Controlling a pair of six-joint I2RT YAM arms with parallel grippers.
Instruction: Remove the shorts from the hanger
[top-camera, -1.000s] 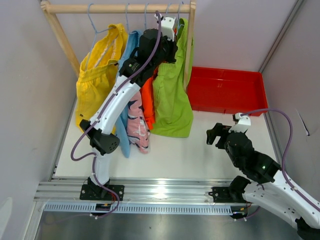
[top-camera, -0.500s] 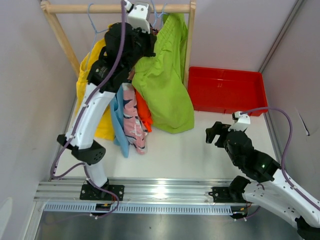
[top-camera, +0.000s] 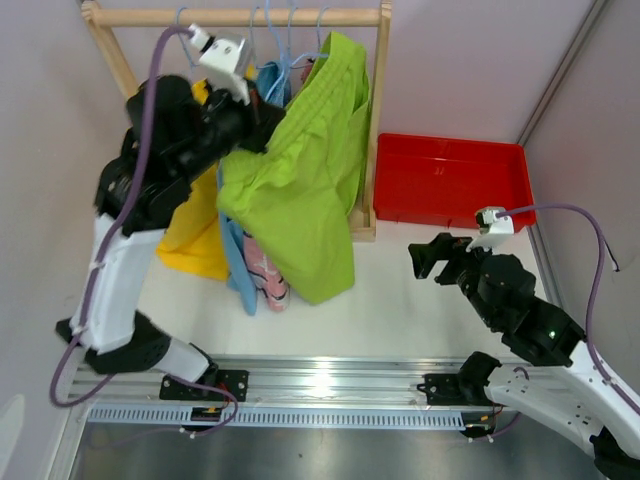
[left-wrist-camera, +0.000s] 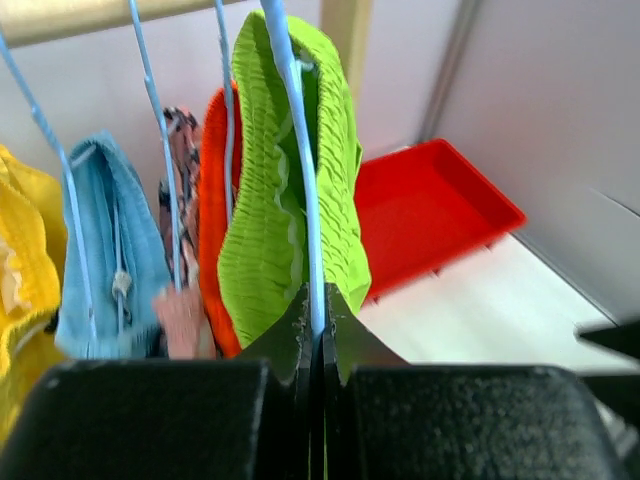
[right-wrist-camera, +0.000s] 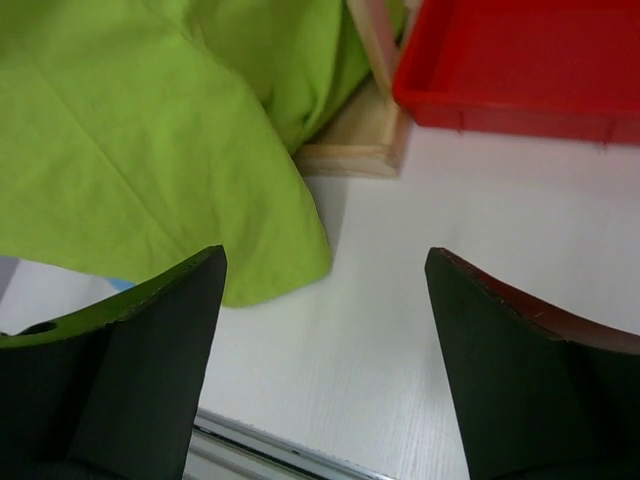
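The lime green shorts (top-camera: 300, 180) hang on a light blue wire hanger (left-wrist-camera: 300, 150). My left gripper (left-wrist-camera: 320, 310) is shut on that wire beside the ruffled waistband (left-wrist-camera: 270, 200), and holds it up to the left below the wooden rail (top-camera: 240, 16). The green cloth drapes over the other shorts: yellow (top-camera: 190, 240), light blue (left-wrist-camera: 110, 250), pink patterned (top-camera: 265, 275) and orange (left-wrist-camera: 212, 200), all on hangers. My right gripper (top-camera: 425, 258) is open well above the table, with nothing between its fingers (right-wrist-camera: 150, 330) and the green hem (right-wrist-camera: 200, 200) just ahead.
A red tray (top-camera: 450, 180) stands at the back right, beside the rack's wooden post (top-camera: 375, 120) and its foot (right-wrist-camera: 350, 155). Grey walls close in the left and right sides. A metal rail (top-camera: 320, 385) runs along the near edge.
My left arm has swung up and to the left, dragging the hanger and lime green shorts leftward across the other shorts. The right gripper has risen slightly and stays open.
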